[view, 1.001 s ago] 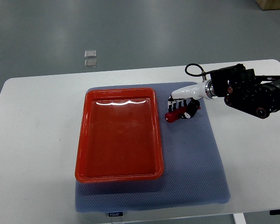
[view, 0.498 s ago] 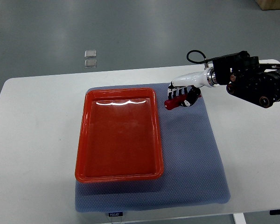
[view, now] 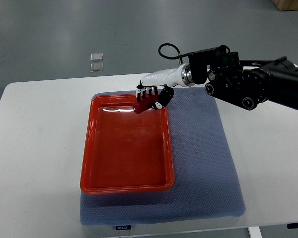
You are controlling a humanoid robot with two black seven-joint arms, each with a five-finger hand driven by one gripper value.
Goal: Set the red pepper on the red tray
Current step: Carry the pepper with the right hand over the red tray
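1. Red pepper (view: 145,103) is gripped in the right hand (view: 154,95), fingers curled around it, over the far right corner of the red tray (view: 91,148). It's not touching the tray but held above it.
2. Pepper lies roughly horizontal in the grasp; one end pokes out to the picture's left past the fingers (view: 148,90).
3. Red tray is rectangular with a raised rim and nothing resting on its floor. Light glare along the far inner edge.
4. Tray sits on the left part of a blue-grey mat (view: 203,163); mat lies on the white desk (view: 35,148).
5. Right arm (view: 248,84) comes in from the right edge, black casing, white wrist section, a black cable loop above the wrist.
6. Two small clear squares (view: 96,62) on the floor beyond the desk.
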